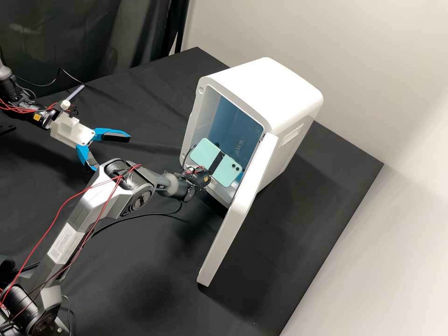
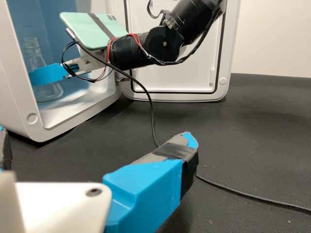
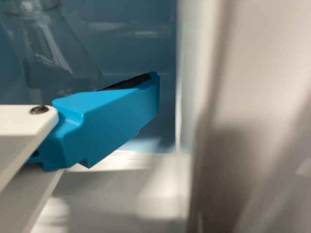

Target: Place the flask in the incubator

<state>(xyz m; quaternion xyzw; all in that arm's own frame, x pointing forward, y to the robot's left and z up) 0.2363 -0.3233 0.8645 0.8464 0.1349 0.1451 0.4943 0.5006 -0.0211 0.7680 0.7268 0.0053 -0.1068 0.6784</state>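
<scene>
The right pincer is deep inside the incubator, at the height of the flask's lower body and either against the glass or just beside it. It is wide open, not clamped on the flask. The flask stands upright on the chamber floor, toward the back of the blue interior. A mint-green phone is strapped across that arm's wrist, right at the opening. A thin black cable drops from the wrist and trails over the tabletop. The door is wide open, swung out from the chamber toward the tabletop's near edge. The incubator sits by the far right edge of the tabletop, about midway along it, with its opening facing the left side. The left pincer hangs in the air over the left part of the tabletop, well apart from the incubator. Its two blue fingers are spread wide and point toward the opening.
</scene>
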